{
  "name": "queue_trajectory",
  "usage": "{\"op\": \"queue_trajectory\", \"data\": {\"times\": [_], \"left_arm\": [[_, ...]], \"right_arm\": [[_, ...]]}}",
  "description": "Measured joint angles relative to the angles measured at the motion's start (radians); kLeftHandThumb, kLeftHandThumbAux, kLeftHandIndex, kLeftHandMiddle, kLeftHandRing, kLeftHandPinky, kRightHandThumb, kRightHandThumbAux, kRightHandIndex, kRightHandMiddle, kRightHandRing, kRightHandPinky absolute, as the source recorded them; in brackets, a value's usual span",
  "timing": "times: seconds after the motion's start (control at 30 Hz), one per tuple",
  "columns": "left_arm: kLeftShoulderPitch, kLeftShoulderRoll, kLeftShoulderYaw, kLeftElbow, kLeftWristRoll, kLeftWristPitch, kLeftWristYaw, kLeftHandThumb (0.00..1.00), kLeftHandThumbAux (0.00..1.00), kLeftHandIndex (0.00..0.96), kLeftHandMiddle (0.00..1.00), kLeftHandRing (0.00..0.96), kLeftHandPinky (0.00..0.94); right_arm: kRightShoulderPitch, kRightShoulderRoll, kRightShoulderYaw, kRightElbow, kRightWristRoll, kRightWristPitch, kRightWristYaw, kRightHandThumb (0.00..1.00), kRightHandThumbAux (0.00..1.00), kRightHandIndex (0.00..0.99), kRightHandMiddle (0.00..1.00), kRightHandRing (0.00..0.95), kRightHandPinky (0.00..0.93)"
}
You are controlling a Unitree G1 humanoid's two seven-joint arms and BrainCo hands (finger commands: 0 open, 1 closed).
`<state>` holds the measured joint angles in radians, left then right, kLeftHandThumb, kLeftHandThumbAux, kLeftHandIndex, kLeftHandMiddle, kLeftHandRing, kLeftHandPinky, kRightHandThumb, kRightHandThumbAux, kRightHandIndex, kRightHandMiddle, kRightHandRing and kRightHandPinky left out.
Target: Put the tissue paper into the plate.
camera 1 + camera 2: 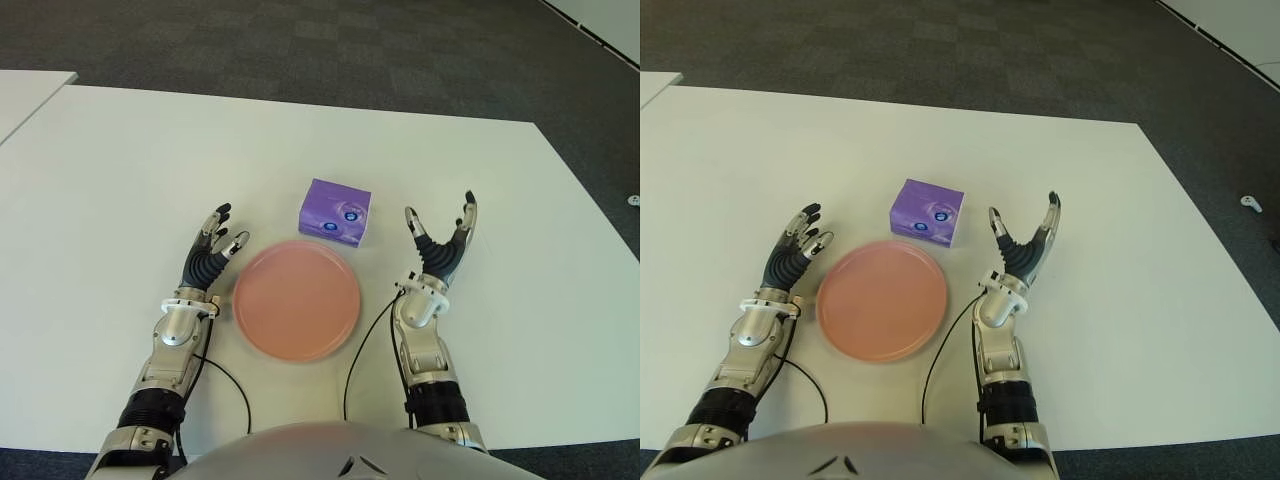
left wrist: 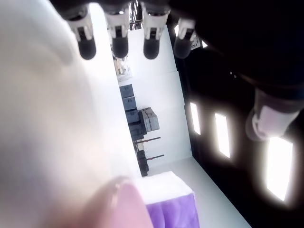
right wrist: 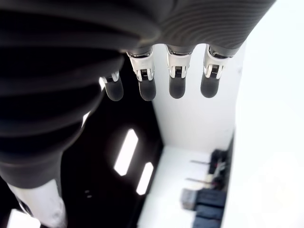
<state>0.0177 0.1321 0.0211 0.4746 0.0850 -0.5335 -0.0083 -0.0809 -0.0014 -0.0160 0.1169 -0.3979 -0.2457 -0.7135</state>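
- White tabletop [image 1: 120, 180] spreads before the robot's grey torso [image 1: 320, 455], seen at the near edge with two black cables [image 1: 236, 390] trailing from the forearms.
- Both metal forearms reach forward over the tabletop, one on each side of a round pink plate [image 1: 296, 299] that lies flat and holds nothing.
- Left robot hand [image 1: 211, 256] shows just beside the plate's left rim, palm facing inward, its black fingers [image 2: 118, 45] extended and loosely spread, gripping nothing.
- Right robot hand [image 1: 441, 245] shows to the right of the plate, a little farther from its rim, raised with thumb and fingers [image 3: 176, 85] splayed apart and likewise holding nothing.
- Purple tissue paper pack [image 1: 335, 211] sits on the tabletop just beyond the plate's far rim, slightly toward the right, turned at an angle and between the two hands' fingertips; neither hand touches it.
- Dark grey carpet [image 1: 330, 45] fills the floor beyond the tabletop's far edge, and the corner of a second white table [image 1: 30, 85] shows at far left.
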Motion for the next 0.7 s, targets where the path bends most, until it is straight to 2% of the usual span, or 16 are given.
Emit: {"op": "queue_trajectory", "data": {"times": [0.1, 0.2, 0.3, 0.43, 0.57, 0.7], "left_arm": [[0.003, 0.001, 0.000, 0.000, -0.006, 0.000, -0.001, 0.000, 0.496, 0.000, 0.000, 0.000, 0.000], [0.007, 0.004, 0.001, 0.001, -0.007, -0.005, -0.001, 0.000, 0.495, 0.000, 0.000, 0.000, 0.000], [0.007, 0.004, 0.000, 0.002, -0.008, -0.010, -0.001, 0.000, 0.496, 0.000, 0.000, 0.000, 0.000], [0.003, 0.005, -0.001, 0.003, -0.007, -0.016, -0.001, 0.000, 0.495, 0.000, 0.000, 0.000, 0.000], [0.002, 0.006, 0.000, 0.003, -0.007, -0.019, -0.001, 0.000, 0.489, 0.000, 0.000, 0.000, 0.000], [0.005, 0.007, -0.001, 0.003, -0.007, -0.019, -0.001, 0.000, 0.482, 0.000, 0.000, 0.000, 0.000]], "right_arm": [[-0.098, -0.046, 0.000, -0.039, -0.001, -0.009, 0.065, 0.087, 0.733, 0.005, 0.000, 0.000, 0.010], [-0.164, -0.058, 0.011, -0.094, -0.012, -0.007, 0.104, 0.107, 0.738, 0.009, 0.000, 0.000, 0.004], [-0.185, -0.054, 0.037, -0.152, -0.037, 0.043, 0.151, 0.147, 0.730, 0.012, 0.000, 0.000, 0.001], [-0.204, -0.062, 0.066, -0.172, -0.044, 0.090, 0.247, 0.194, 0.708, 0.013, 0.000, 0.000, 0.000], [-0.228, -0.099, 0.083, -0.178, -0.068, 0.127, 0.338, 0.209, 0.682, 0.015, 0.006, 0.000, 0.000], [-0.260, -0.157, 0.085, -0.184, -0.107, 0.155, 0.404, 0.219, 0.634, 0.018, 0.011, 0.000, 0.000]]}}
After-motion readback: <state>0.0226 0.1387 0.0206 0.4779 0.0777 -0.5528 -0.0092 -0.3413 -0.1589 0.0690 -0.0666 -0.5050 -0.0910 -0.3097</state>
